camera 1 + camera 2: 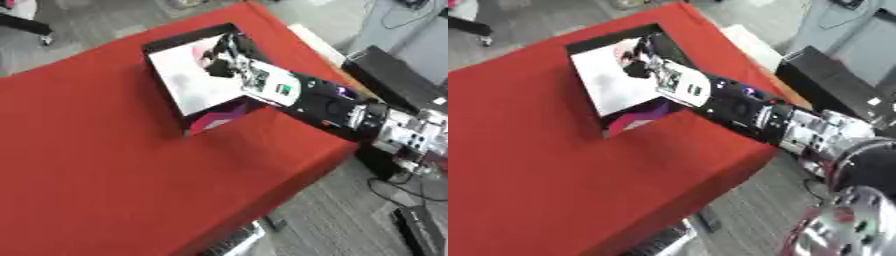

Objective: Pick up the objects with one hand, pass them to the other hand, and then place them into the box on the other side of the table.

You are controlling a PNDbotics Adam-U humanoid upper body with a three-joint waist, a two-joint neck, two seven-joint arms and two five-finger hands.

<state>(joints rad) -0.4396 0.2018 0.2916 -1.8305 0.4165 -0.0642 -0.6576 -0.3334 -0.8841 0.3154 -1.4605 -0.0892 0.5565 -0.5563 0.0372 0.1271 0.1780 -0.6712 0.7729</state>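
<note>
The right hand (229,60) hung inside the open box (188,87) on the red counter (105,165), whether its fingers curled on any object I couldn't tell, and a withdrawing wrist might snag the box's near wall.

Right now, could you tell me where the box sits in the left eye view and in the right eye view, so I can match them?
Left eye view: the box lies upper centre on the red table.
Right eye view: the box lies upper left of centre, shifted leftward.
Shared landmark: the right hand reaching into the box from the right.
</note>
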